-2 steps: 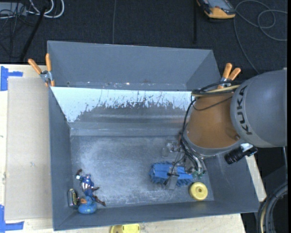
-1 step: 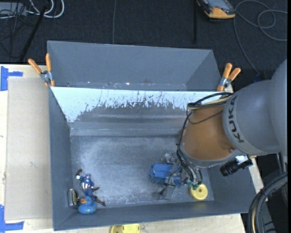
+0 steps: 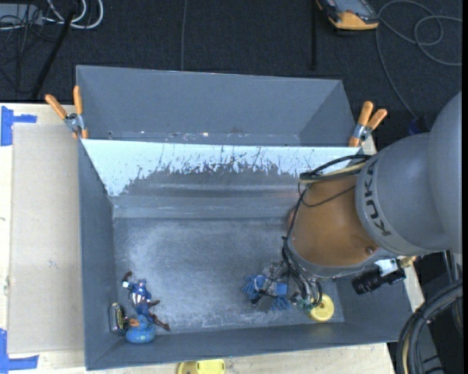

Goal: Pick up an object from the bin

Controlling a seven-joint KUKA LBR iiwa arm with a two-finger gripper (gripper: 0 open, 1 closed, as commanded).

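Note:
My gripper [image 3: 290, 288] is low in the bin's front right part, under the orange cover, and only its dark lower end shows. A small blue toy [image 3: 265, 291] lies right at its tip on the left side, touching or very close to it. Just to the right of it lies a yellow round piece [image 3: 322, 310] on the bin floor. Whether the blue toy sits between the fingers is hidden.
In the front left corner lies a little heap: a blue figure [image 3: 139, 292], a round blue piece [image 3: 140, 332] and a small dark-and-yellow thing [image 3: 116, 317]. The arm with its orange cover hangs over the bin's right side.

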